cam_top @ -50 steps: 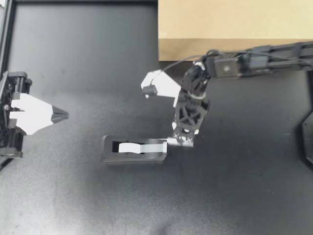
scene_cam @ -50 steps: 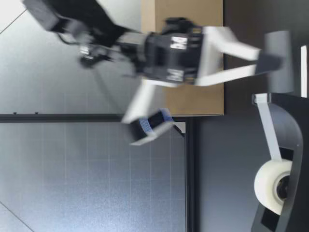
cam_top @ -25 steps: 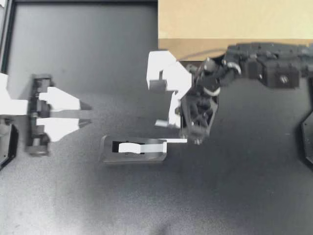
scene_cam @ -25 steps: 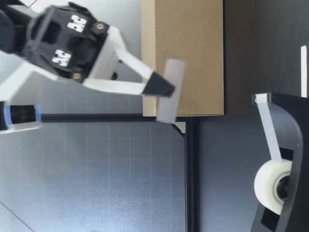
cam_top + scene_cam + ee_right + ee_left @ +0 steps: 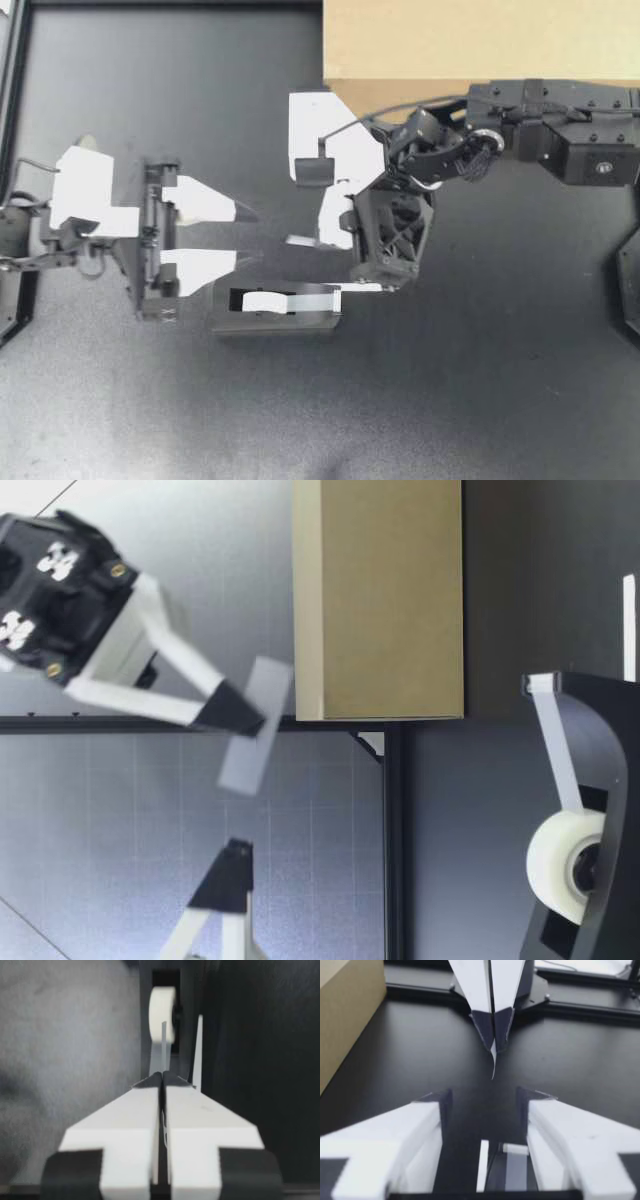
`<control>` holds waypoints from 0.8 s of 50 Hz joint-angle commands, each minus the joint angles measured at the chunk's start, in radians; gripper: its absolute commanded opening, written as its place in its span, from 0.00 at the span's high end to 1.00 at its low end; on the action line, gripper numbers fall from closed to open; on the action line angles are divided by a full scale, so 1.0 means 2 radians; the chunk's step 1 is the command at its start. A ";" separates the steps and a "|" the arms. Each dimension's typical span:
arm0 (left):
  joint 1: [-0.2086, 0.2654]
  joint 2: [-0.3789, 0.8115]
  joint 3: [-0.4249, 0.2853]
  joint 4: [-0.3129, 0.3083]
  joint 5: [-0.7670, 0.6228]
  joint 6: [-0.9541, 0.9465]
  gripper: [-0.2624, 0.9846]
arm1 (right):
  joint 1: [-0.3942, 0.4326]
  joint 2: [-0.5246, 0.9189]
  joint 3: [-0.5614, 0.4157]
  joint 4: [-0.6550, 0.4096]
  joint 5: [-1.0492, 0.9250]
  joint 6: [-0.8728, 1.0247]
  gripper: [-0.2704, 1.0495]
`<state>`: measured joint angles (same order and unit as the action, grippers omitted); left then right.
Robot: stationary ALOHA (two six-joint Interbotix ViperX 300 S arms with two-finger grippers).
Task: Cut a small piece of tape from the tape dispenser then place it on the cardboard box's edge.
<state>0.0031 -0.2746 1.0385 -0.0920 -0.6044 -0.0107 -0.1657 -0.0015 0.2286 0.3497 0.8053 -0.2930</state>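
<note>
My left hand (image 5: pixel 250 235) hangs spread open beside the roll end of the tape dispenser (image 5: pixel 275 310), facing my right hand (image 5: pixel 388 284), which pinches the cut piece of tape (image 5: pixel 362 288) in the air higher than the dispenser, near the cardboard box (image 5: pixel 480 45).

Left pincer (image 5: pixel 250 235), right pincer (image 5: pixel 386 284): white fingers (image 5: pixel 195 200), blk tips, blk wrist frames

Table (image 5: pixel 480 400): matt black. Cardboard box (image 5: pixel 480 40): brown cardboard, matt. Tape dispenser (image 5: pixel 270 326): smooth black plastic. Piece of tape (image 5: pixel 240 765): thin translucent film. Fingers (image 5: pixel 200 200): smooth white plastic, dark matt tips.
</note>
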 commanded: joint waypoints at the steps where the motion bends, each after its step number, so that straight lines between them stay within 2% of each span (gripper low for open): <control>1: 0.002 0.007 -0.018 -0.001 -0.015 0.000 0.41 | 0.002 -0.006 -0.021 -0.002 -0.005 -0.001 0.86; 15: 0.001 0.029 -0.026 -0.001 -0.046 0.000 0.41 | 0.002 0.016 -0.047 -0.008 0.001 -0.002 0.86; 40: 0.001 0.035 -0.025 -0.001 -0.054 -0.009 0.44 | 0.001 0.033 -0.069 -0.018 0.014 -0.002 0.86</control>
<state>0.0046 -0.1979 1.0063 -0.0936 -0.6964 -0.0261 -0.1657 0.0782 0.1181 0.3129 0.8330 -0.2976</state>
